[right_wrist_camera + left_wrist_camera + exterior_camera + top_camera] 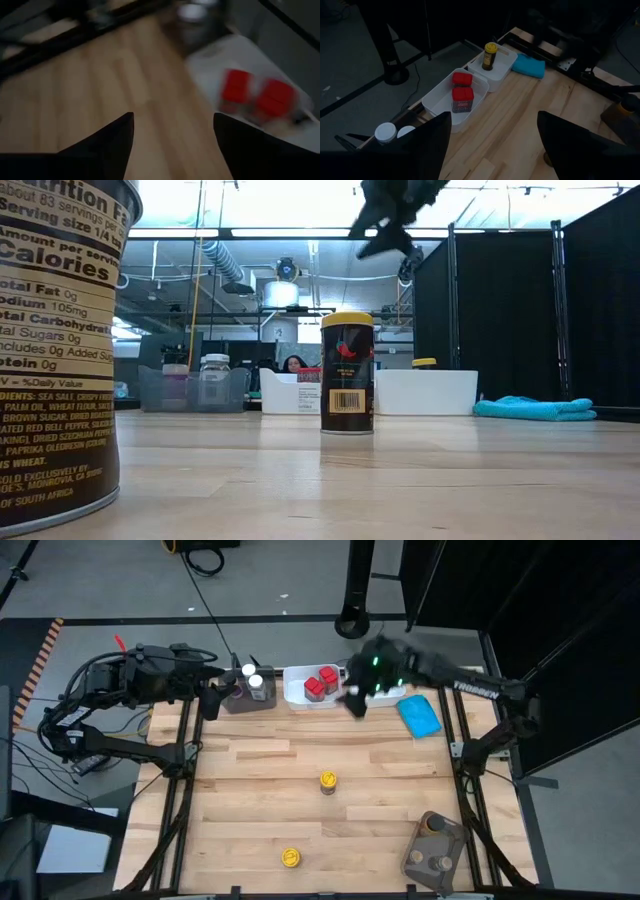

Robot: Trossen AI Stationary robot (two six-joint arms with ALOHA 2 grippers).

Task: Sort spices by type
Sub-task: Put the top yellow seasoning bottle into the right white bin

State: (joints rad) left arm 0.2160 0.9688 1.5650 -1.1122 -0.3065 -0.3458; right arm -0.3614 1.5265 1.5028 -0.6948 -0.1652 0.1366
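Note:
Two jars with yellow lids stand upright on the table: one in the middle [327, 781] [347, 372], one near the front edge [290, 858] [50, 350]. A third yellow-lid jar [490, 55] stands in the right white tub [507, 62]. Two red-cap jars [320, 682] [462, 92] sit in the middle white tub [300, 695]. White-cap jars [253, 675] [385, 132] stand in a grey bin [245, 698]. My right gripper [352, 700] [395, 215] [172, 145] hangs open, raised above the far table by the tubs. My left gripper [212, 705] [490, 145] is open beside the grey bin.
A blue cloth [420, 716] [535, 408] lies right of the tubs. A second grey bin [435, 848] holding dark-topped jars sits at the near right corner. Bare wood stretches between the far containers and the two loose jars. A person sits in the room beyond the table.

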